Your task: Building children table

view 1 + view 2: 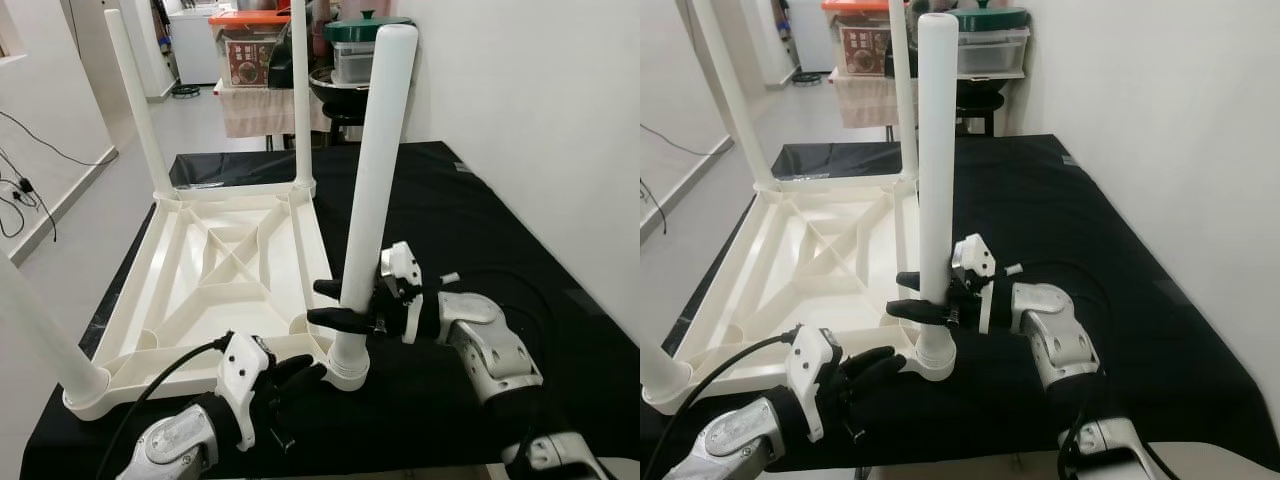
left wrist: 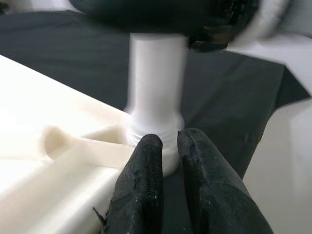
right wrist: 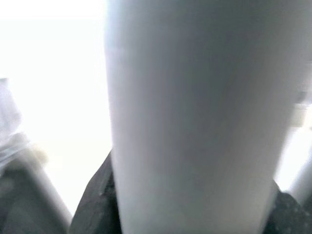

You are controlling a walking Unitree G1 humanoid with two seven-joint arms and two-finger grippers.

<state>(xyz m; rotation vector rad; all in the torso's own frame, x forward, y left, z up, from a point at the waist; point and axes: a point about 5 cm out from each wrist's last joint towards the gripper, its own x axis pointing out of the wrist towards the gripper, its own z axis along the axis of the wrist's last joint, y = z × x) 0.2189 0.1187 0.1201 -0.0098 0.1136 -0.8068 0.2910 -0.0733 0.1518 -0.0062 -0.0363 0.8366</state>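
Right gripper [image 1: 335, 303] reaches in from the side, its two black fingers clamped around the tall white plastic table leg [image 1: 375, 170], low on the shaft. That leg stands upright in the near corner socket of the overturned cream plastic tabletop [image 1: 215, 275] on the black cloth [image 1: 480, 220]. Left gripper [image 1: 300, 373], fingers slightly apart, rests against that socket's base.

Upturned tabletop [image 1: 215, 290] on cloth-covered table [image 1: 480, 230], near-right leg [image 1: 375, 190] upright in its corner socket [image 1: 348, 368].

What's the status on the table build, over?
Right tool clamped on near-corner leg, leg upright in socket. Left tool slightly open, touching upturned tabletop at that corner. Other three legs fitted. No obstructions seen.
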